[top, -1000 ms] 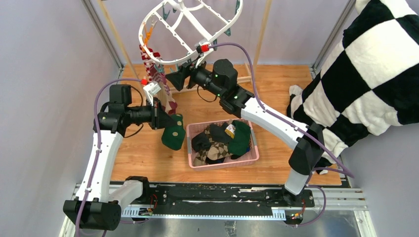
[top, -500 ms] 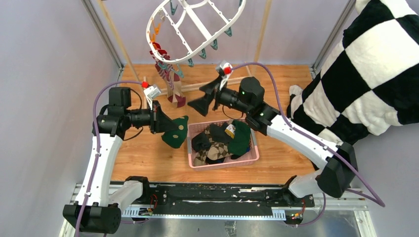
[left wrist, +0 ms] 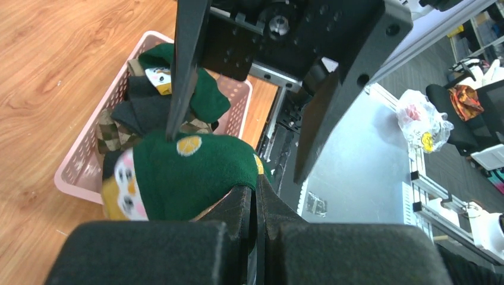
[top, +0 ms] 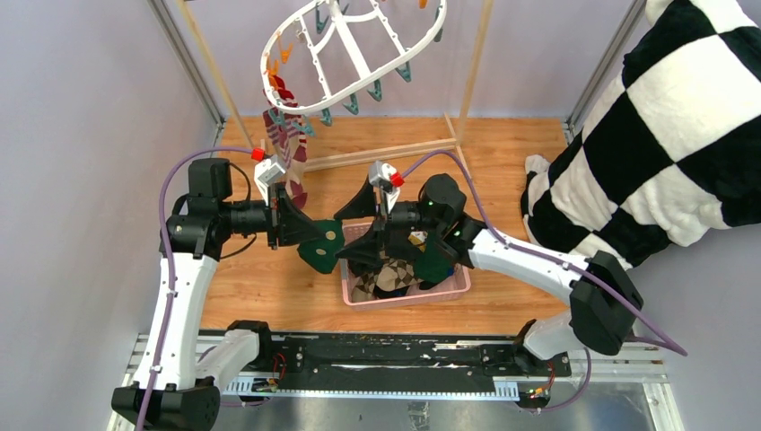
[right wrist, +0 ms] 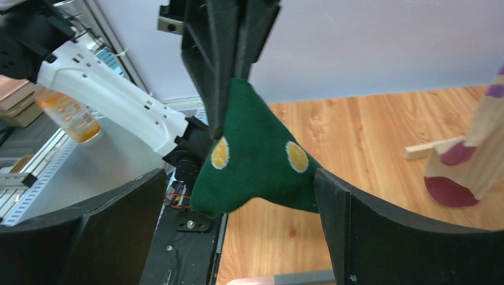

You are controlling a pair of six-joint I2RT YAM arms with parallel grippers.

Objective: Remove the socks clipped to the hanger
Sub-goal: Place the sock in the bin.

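Right gripper (top: 348, 231) dropped from the hanger (top: 353, 49) to frame centre, jaws wide apart around the dark green sock (top: 320, 253) my left gripper (top: 305, 235) clamped. Several socks (top: 395, 266) lay in the basket (top: 408, 299); I judged one striped sock (top: 285, 135), clipped upper left, remained.

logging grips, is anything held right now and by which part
The left gripper pinches the dark green sock by its upper corner. The right gripper stands open around it, holding nothing.
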